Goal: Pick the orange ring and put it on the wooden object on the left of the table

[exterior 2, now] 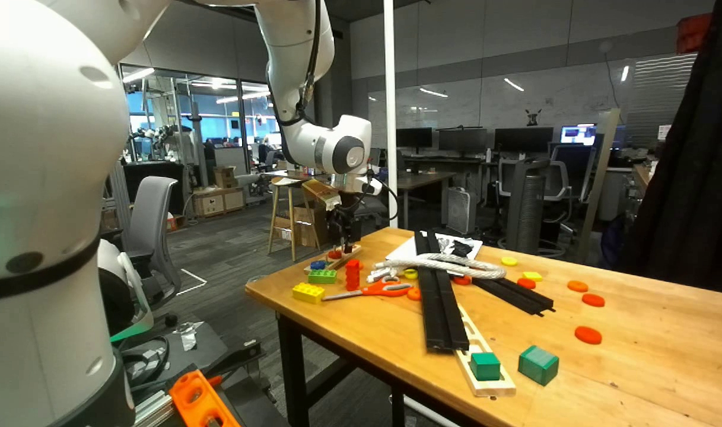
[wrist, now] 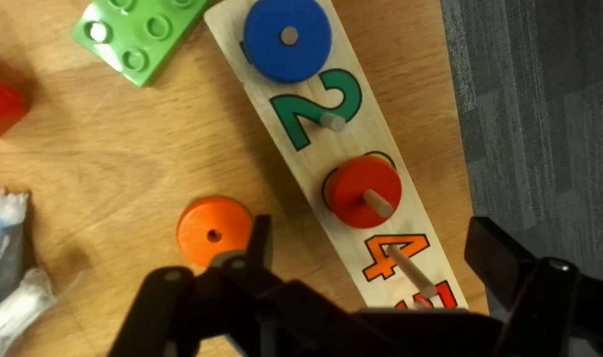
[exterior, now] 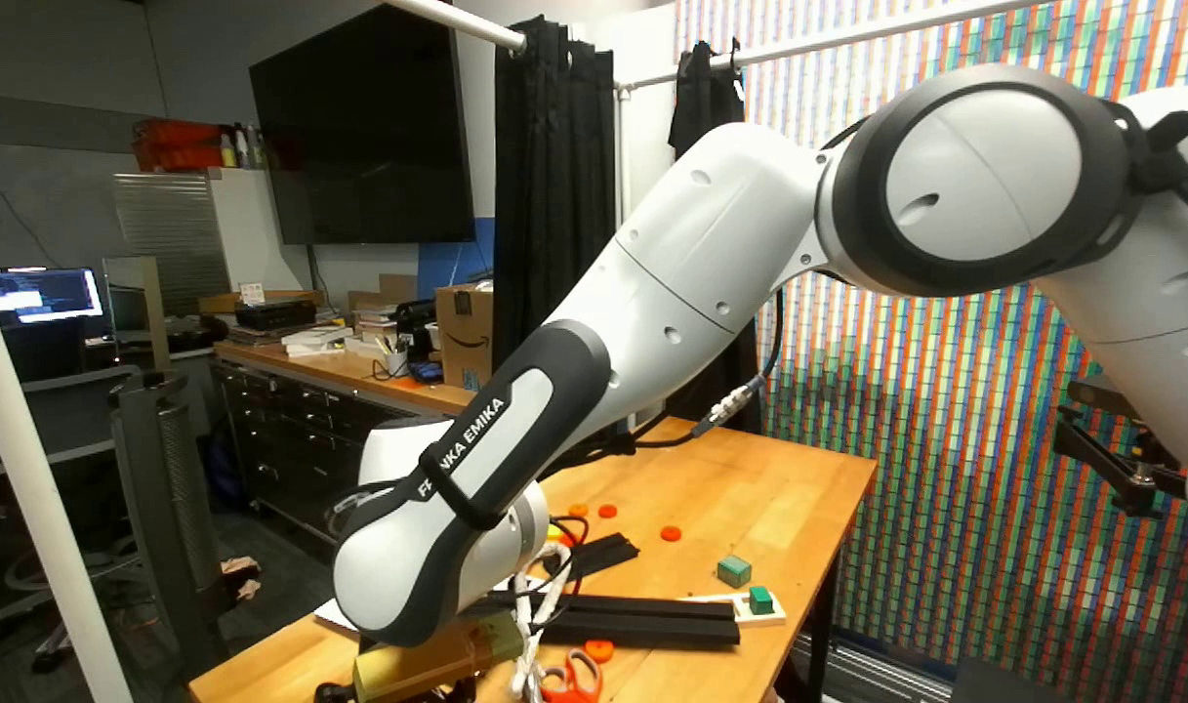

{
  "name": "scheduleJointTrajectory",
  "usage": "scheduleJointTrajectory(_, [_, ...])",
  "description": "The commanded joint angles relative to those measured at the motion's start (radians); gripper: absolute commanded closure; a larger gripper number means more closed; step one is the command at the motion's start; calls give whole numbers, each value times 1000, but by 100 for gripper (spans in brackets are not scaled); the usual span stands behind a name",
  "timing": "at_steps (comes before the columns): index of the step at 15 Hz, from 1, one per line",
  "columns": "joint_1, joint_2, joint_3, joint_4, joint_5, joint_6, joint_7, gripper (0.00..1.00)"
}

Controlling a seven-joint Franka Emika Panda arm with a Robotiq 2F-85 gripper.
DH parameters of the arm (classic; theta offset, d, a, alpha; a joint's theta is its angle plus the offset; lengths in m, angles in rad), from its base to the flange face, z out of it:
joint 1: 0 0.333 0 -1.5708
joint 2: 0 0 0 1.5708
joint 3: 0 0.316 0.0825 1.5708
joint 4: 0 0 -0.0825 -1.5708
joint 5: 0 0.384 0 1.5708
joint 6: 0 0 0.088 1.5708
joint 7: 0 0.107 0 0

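Note:
The wooden object is a narrow board with upright pegs and painted numbers (wrist: 338,144); in an exterior view it lies at the table's far corner (exterior 2: 350,257). A blue ring (wrist: 281,54) sits on one peg and a red ring (wrist: 353,181) on another, with a yellow edge beneath it. An orange ring (wrist: 202,218) lies flat on the table beside the board, partly behind my left finger. Which orange ring the task means I cannot tell. My gripper (wrist: 373,243) is open over the board, fingers apart on either side of it, holding nothing. It also shows in an exterior view (exterior 2: 344,237).
Close to the board are a green block (wrist: 142,37), a red stack (exterior 2: 353,276), a yellow block (exterior 2: 308,292) and scissors (exterior 2: 384,289). Black tracks (exterior 2: 441,302), a rope (exterior 2: 479,270), several orange discs (exterior 2: 588,335) and green cubes (exterior 2: 538,365) lie farther along the table.

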Motion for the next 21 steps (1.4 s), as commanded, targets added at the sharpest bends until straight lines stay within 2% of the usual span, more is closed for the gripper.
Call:
scheduleJointTrajectory(1, [66, -128, -84, -95, -65, 43, 143, 0])
scheduleJointTrajectory(4, [102, -275, -166, -196, -160, 70, 306, 0])
scheduleJointTrajectory(7, [103, -424, -226, -297, -320, 68, 486, 0])
scheduleJointTrajectory(10, [34, -583, -225, -413, -470, 68, 633, 0])
scheduleJointTrajectory(12, [-42, -689, -198, -500, -522, 77, 679, 0])
scheduleJointTrajectory(15, [-168, -842, -159, -635, -485, 85, 618, 0])
scheduleJointTrajectory(17, [-236, -941, -151, -722, -421, 69, 523, 0])
scheduleJointTrajectory(19, [-274, -1044, -170, -812, -315, 40, 355, 0])
scheduleJointTrajectory(20, [-213, -1098, -257, -853, -291, 14, 282, 0])
scheduleJointTrajectory(21, [-171, -1157, -311, -892, -260, -40, 195, 0])
